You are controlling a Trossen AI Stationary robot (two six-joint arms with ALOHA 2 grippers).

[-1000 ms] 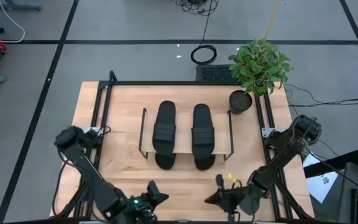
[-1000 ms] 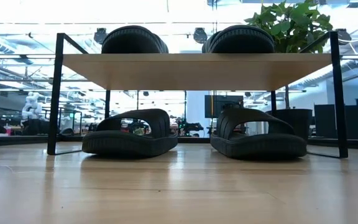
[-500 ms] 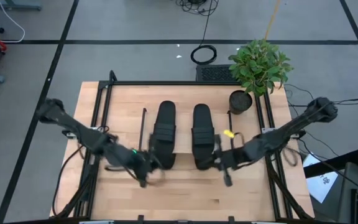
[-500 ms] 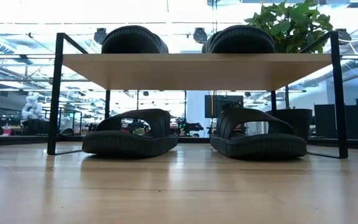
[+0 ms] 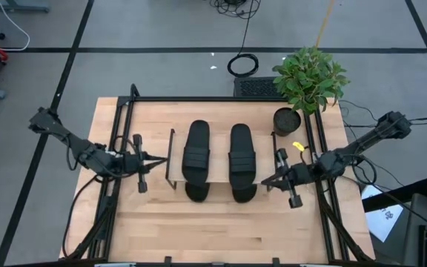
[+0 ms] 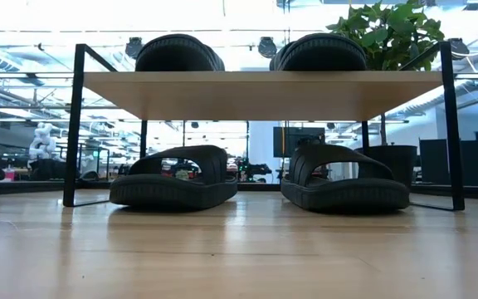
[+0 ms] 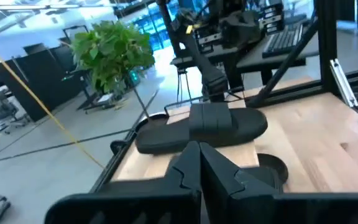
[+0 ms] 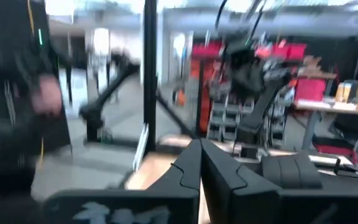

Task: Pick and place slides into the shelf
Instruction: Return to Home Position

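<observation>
Two black slides (image 5: 197, 150) (image 5: 243, 152) lie side by side on the shelf's light wood plank (image 5: 219, 157). Two more rest on the tabletop beneath it; their near ends (image 5: 197, 192) (image 5: 245, 193) stick out from under the plank. The low view shows the upper pair (image 6: 179, 53) (image 6: 318, 51) above the plank (image 6: 264, 94) and the lower pair (image 6: 173, 178) (image 6: 344, 179). My left gripper (image 5: 160, 158) hovers left of the shelf, shut and pointing at it. My right gripper (image 5: 265, 182) hovers by the shelf's right wire frame, shut. Neither holds anything.
A potted plant (image 5: 307, 78) with a dark pot (image 5: 286, 120) stands at the table's far right corner, close behind the right arm. Black frame rails (image 5: 121, 141) run along the table's sides. Bare wood (image 5: 221, 230) stretches between the shelf and the near edge.
Both arms have come up from the near edge, swept in close to the near ends of the lower slides, then drawn apart: the left gripper toward the table's left, the right one toward its right, both farther from the near edge. The slides and shelf have stayed put.
</observation>
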